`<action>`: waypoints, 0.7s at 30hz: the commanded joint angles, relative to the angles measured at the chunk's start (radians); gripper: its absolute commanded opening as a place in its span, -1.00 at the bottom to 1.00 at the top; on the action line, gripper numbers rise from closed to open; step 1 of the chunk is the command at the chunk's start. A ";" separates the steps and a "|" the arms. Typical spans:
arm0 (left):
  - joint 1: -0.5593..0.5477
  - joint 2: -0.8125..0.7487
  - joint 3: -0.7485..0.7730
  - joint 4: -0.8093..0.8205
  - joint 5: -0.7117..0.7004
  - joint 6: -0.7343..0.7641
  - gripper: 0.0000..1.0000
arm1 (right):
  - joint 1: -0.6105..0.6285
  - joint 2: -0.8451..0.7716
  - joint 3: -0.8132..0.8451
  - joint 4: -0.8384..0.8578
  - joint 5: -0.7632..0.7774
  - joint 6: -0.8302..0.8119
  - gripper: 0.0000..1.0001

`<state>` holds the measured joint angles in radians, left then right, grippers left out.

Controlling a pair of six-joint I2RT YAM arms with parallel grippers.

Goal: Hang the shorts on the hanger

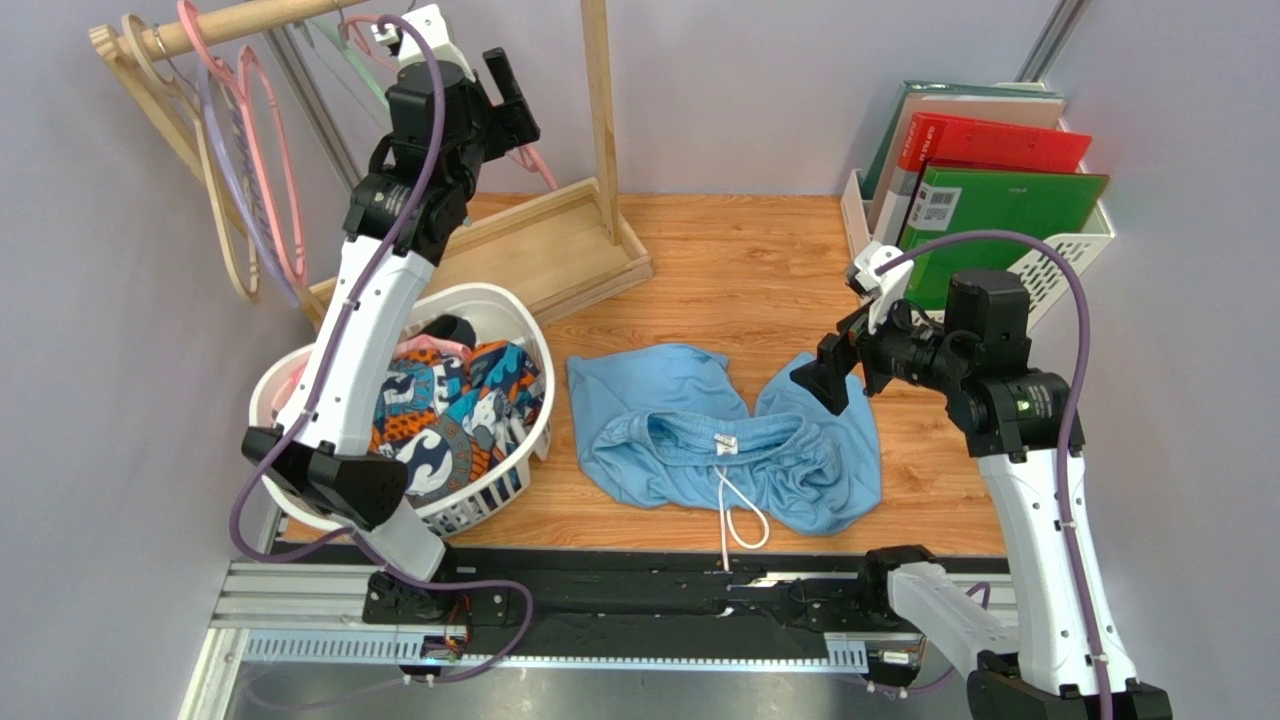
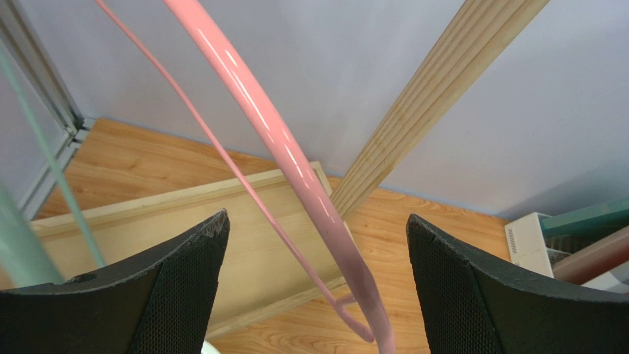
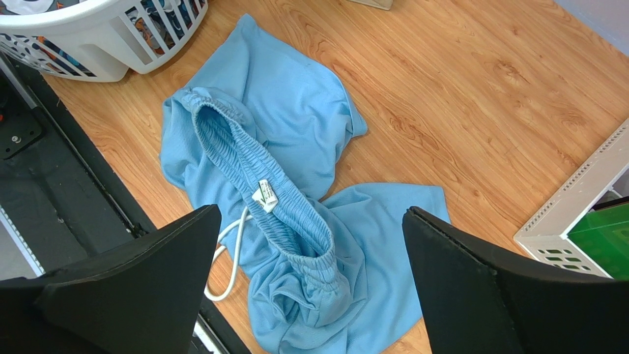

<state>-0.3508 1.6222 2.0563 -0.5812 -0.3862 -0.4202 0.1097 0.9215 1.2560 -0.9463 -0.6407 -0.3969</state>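
The light blue shorts (image 1: 721,435) lie crumpled on the wooden table, waistband open, white label (image 3: 264,195) showing and drawstring (image 3: 232,251) trailing toward the near edge. My right gripper (image 1: 819,383) hovers open above their right leg; in the right wrist view its jaws (image 3: 310,212) straddle the waistband end from above without touching it. My left gripper (image 1: 504,98) is raised at the clothes rack. It stands wide open (image 2: 316,216) with the salmon-pink hanger (image 2: 288,155) passing between its fingers, touching neither pad. Part of this hanger (image 1: 537,168) shows below the gripper.
A white laundry basket (image 1: 511,323) with patterned cloth sits left of the shorts. The wooden rack's post (image 1: 598,105) and base (image 1: 541,248) stand behind it. More hangers (image 1: 256,150) hang on the rod at far left, and a mint-green one (image 2: 22,243) nearby. A file holder (image 1: 992,180) is back right.
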 commanded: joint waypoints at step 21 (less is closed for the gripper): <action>0.013 0.015 -0.044 0.340 0.139 0.164 -1.00 | -0.002 -0.021 -0.027 0.029 -0.025 -0.025 1.00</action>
<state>-0.3397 1.6596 1.9884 -0.3164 -0.2691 -0.3027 0.1097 0.9024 1.2236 -0.9451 -0.6456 -0.4156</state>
